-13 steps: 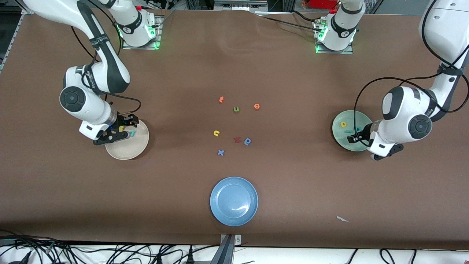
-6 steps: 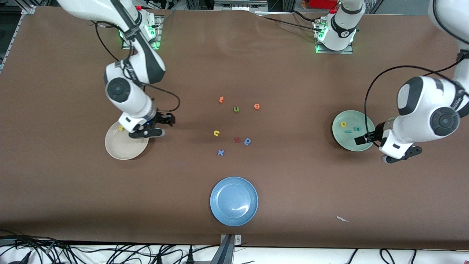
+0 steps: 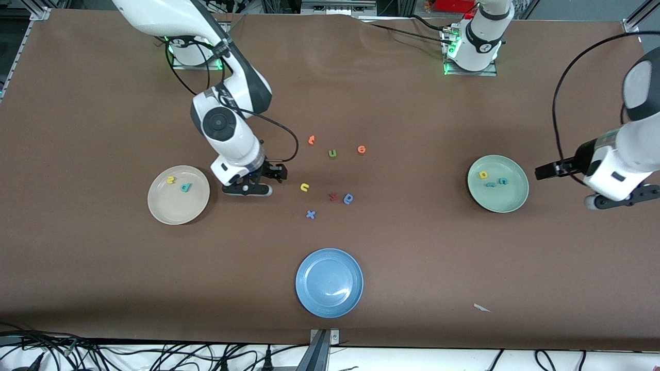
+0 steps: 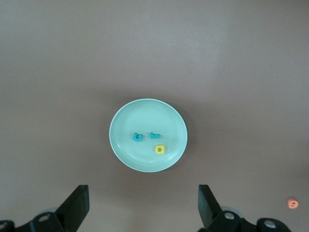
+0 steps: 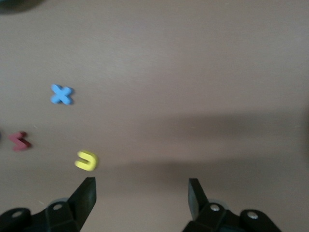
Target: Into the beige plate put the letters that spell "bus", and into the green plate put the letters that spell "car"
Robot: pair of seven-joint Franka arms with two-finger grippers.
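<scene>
The beige plate point(image 3: 164, 211) holds a yellow s point(image 3: 171, 180) and a teal b point(image 3: 185, 187). A yellow u point(image 3: 304, 187) point(image 5: 87, 160) lies on the table in the middle cluster. My right gripper point(image 3: 276, 174) point(image 5: 141, 186) hangs open and empty between the beige plate and that u. The green plate point(image 3: 508, 203) point(image 4: 120, 140) holds a yellow a point(image 3: 483, 174) point(image 4: 160, 149), a teal c point(image 4: 138, 137) and a teal r point(image 4: 155, 136). My left gripper point(image 3: 541, 171) point(image 4: 143, 193) is open and empty beside the green plate, toward the left arm's end of the table.
Other letters lie around the yellow u: an olive u point(image 3: 332, 153), two orange letters point(image 3: 311, 139) point(image 3: 361, 149), a red one point(image 3: 333, 196), a blue round one point(image 3: 349, 198) and a blue x point(image 3: 310, 214). A blue plate point(image 3: 309, 299) sits nearer the camera.
The right gripper left the beige plate and travelled toward the middle letters. The left gripper opened wider and drew back off the green plate toward the table's end.
</scene>
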